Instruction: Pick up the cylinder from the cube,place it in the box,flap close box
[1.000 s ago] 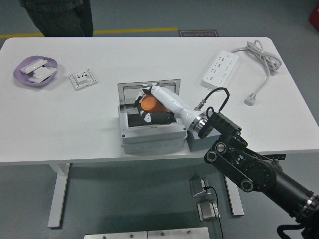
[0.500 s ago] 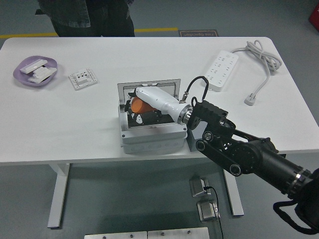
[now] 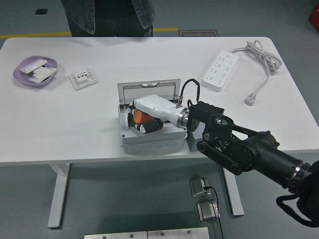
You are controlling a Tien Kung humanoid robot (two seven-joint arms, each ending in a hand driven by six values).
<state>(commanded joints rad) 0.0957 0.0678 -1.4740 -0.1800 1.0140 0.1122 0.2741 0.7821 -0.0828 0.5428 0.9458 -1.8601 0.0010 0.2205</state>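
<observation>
1. Since a second ago, the right arm [image 3: 249,152] has swung lower and further left, and its hand [image 3: 149,117] has sunk deeper into the box [image 3: 149,137], taking the orange cylinder [image 3: 139,117] down with it.
2. At the near edge, the grey box sits open, with the cube [image 3: 195,142] just beside its right wall, partly hidden under the arm.
3. Inside the box, the hand's fingers [image 3: 145,127] are curled around the cylinder, which shows as an orange patch under the white palm; it looks low in the cavity, though I cannot tell whether it touches the floor.
4. To do this well, I would say the hand should settle the cylinder flat before letting go, then open the fingers only slightly and lift straight up, so nothing drags it out or catches the walls.
5. Behind the hand, the lid [image 3: 148,89] stands upright on the far side, ready to be flapped forward once the hand is clear.
6. Further back lie a power strip [image 3: 219,72], a switch plate [image 3: 82,78] and a purple dish [image 3: 22,74].
7. At the far edge, a person [image 3: 109,17] stands, hands out of sight.
</observation>
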